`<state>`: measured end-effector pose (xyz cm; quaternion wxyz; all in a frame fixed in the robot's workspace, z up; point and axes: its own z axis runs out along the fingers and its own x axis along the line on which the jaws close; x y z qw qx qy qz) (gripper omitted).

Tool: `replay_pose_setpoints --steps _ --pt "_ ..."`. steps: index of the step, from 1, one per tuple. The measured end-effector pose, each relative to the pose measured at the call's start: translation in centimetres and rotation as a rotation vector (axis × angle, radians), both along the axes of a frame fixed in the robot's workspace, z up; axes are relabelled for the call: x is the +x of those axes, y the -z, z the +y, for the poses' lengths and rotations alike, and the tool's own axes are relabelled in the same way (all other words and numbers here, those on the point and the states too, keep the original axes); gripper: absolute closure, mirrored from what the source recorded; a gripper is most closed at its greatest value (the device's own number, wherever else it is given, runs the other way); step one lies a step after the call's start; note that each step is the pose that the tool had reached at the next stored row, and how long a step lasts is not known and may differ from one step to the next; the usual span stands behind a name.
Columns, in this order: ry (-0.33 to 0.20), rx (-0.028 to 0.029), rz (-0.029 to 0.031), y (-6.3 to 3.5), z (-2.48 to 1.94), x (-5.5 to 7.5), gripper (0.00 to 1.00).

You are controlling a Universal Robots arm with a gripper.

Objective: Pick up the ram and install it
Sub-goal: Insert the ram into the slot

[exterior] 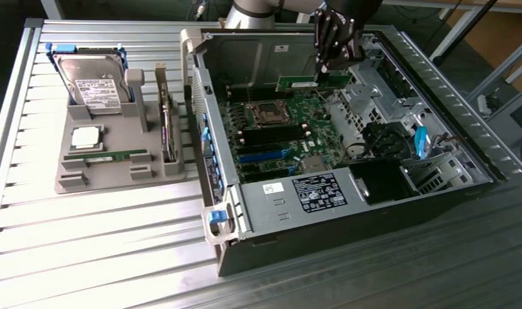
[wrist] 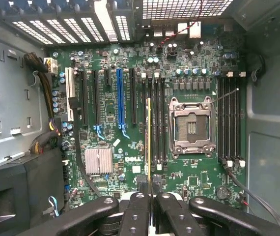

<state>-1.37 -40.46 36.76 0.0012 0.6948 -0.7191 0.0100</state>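
My gripper hangs inside the open computer case, shut on the ram, a long green stick held level above the motherboard. In the wrist view the ram shows edge-on as a thin line running out from between the black fingers. It lies along the memory slots beside the empty CPU socket. Whether it touches a slot I cannot tell. A look-alike ram stick lies on the grey holder tray at the exterior view's left.
The tray also carries a hard drive, a silver CPU chip and an upright expansion card. More memory slots sit on the socket's other side. Cables, a blue clip and a drive cage crowd the case's right.
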Motion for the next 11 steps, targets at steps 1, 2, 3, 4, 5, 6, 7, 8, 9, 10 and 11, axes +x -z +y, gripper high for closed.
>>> replay_pose_setpoints --steps 1,2,3,4,5,6,7,8,9,10,11 --pt "0.0 -0.0001 0.0 0.02 0.0 0.0 0.89" --pt "0.0 0.0 0.0 0.05 0.0 0.0 0.89" --pt "0.0 -0.0001 0.0 0.07 0.0 0.0 0.89" --pt "0.0 0.0 0.0 0.08 0.0 0.0 0.89" --pt "0.0 0.0 0.0 0.09 0.0 0.0 0.89" --pt "0.0 -0.0001 0.0 0.1 0.0 0.0 0.89" --pt "0.0 0.0 0.0 0.14 0.0 0.0 0.89" --pt "0.0 -0.0001 0.0 0.16 0.0 0.0 0.89" --pt "0.0 0.0 0.0 0.18 0.0 0.0 0.89" --pt "0.0 -0.0001 0.0001 0.2 0.0 0.0 0.89" --pt "0.0 0.0 0.0 0.21 0.0 0.0 0.89"
